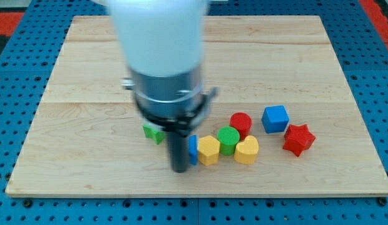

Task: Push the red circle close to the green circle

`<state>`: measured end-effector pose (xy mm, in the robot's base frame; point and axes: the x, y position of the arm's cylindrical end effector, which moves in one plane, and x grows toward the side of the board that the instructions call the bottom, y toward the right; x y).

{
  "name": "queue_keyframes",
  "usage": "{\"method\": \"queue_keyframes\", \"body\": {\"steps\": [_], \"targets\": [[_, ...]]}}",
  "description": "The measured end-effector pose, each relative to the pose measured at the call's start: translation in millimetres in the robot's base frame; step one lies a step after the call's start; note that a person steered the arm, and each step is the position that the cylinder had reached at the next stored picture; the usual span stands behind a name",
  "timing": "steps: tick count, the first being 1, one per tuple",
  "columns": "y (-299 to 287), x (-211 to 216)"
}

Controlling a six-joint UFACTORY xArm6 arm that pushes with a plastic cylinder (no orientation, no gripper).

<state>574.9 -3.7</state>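
The red circle [241,123] stands right of the board's middle, touching the green circle [228,139] at its lower left. My tip [180,169] is at the end of the dark rod, down on the board left of both circles. It stands right against a blue block [193,149] that the rod partly hides. A yellow hexagon [208,149] lies between the blue block and the green circle.
A yellow heart-like block [247,150] touches the green circle's right. A blue cube [275,119] and a red star [298,139] lie further right. A green block [153,132] peeks out behind the arm. The wooden board [87,75] sits on a blue pegboard.
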Motion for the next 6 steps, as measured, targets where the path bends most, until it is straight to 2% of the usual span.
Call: {"method": "queue_keyframes", "body": {"steps": [1,2,3,4,5,6], "targets": [[47,-28],[57,-42],[21,-41],[37,-69],[19,-128],[88,-143]]}}
